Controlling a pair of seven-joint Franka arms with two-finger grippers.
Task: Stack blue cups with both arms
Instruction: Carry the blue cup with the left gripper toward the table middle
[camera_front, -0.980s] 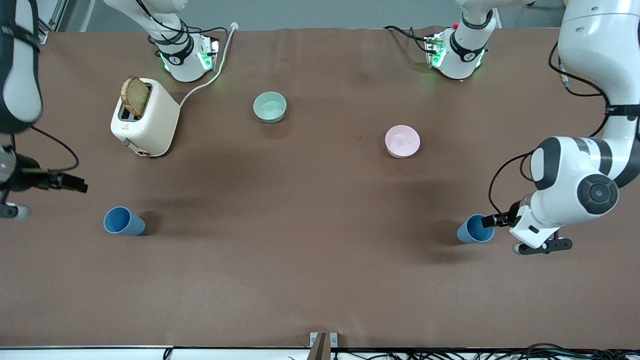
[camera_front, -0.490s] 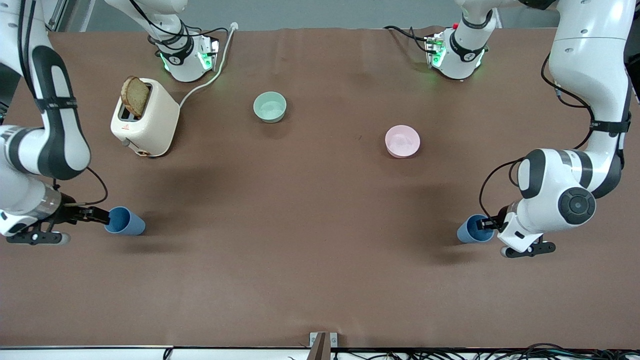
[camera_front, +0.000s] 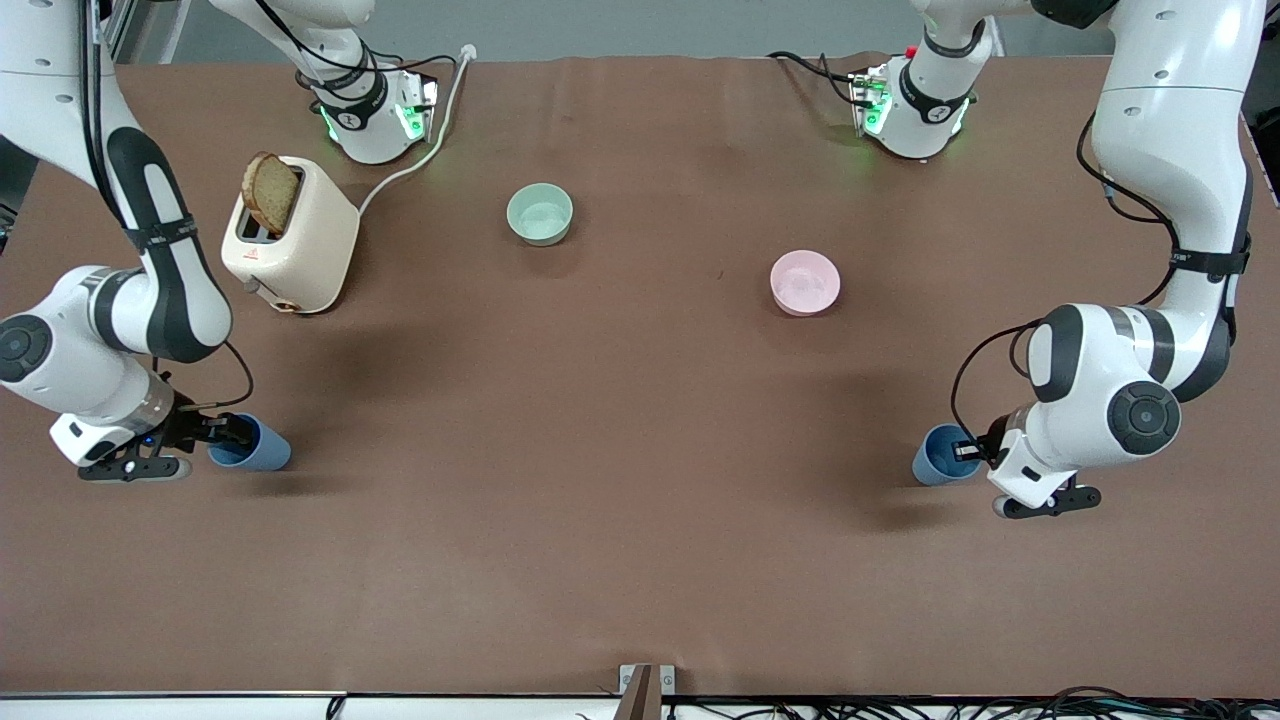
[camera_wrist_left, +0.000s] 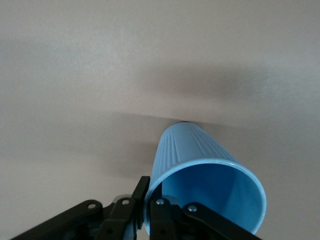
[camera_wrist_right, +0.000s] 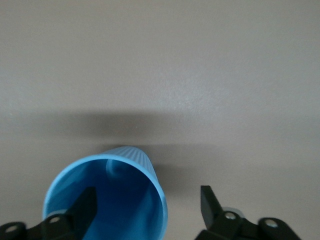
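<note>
Counter (camera_front: 640, 520): brown, carrying both cups.
Left hand (camera_front: 968, 450): low at its arm's end, fingers pinched on the rim of one cup (camera_front: 938, 456), one inside, one outside.
Right hand (camera_front: 228, 432): low at its arm's end, fingers spread, one inside the other cup (camera_front: 252, 448), one outside.
Cups: upright, mouths up.
</note>
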